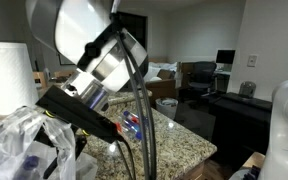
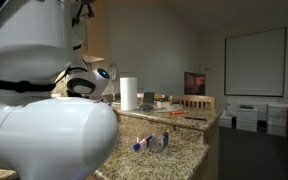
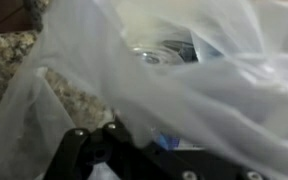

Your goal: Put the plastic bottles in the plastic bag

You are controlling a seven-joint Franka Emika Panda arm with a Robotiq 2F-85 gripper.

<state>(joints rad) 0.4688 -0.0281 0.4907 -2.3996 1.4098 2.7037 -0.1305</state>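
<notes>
Crinkly white plastic bag [image 3: 204, 100] fills wrist view, one bottle [image 3: 162, 55] seen inside, gripper [image 3: 96, 150] at bottom edge vs bag, can't tell if jaws spread or pressed together, other bottles [image 2: 152, 142] lying on granite counter [image 2: 189, 135]

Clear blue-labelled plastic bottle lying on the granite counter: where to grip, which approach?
Grip the clear blue-labelled plastic bottle across its mid-body, from straight above. It seems to lie on its side on the speckled granite counter, so the round flank faces up; the cap end looks narrower.
</notes>
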